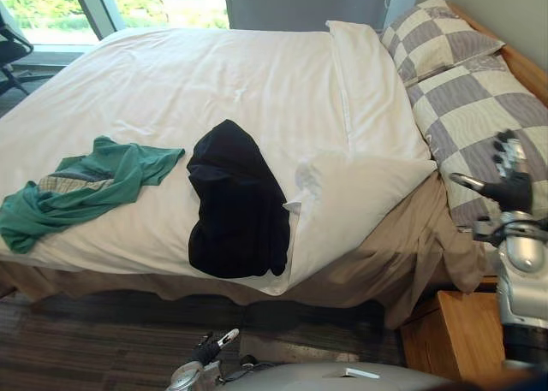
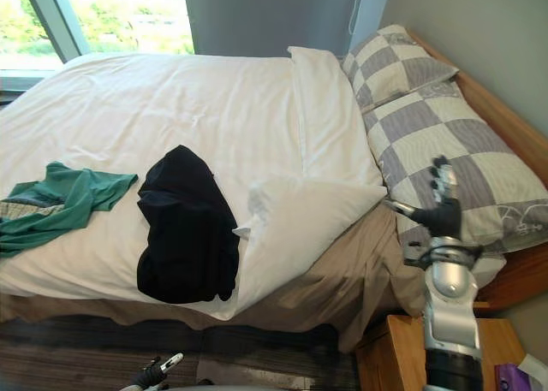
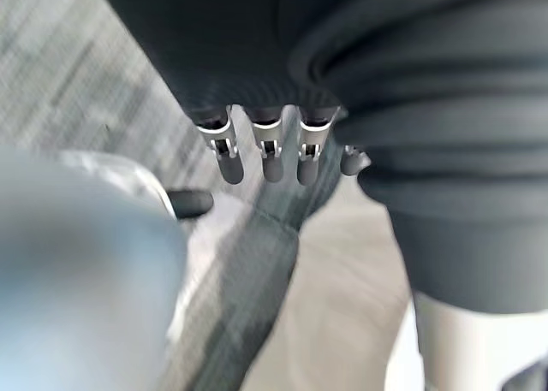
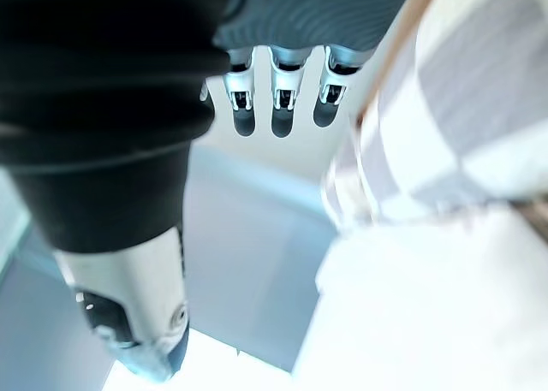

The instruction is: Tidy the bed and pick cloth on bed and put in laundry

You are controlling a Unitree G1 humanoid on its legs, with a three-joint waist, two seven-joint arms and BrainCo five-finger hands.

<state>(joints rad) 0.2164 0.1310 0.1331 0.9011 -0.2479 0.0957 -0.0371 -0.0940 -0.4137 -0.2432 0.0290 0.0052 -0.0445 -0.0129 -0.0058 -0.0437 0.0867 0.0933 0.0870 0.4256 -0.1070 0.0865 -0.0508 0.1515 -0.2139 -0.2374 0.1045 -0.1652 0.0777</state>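
Black cloth well left of right hand.

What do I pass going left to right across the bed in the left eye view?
green cloth → black cloth → folded-over corner of white duvet → checked pillows

Wooden nightstand, window, office chair
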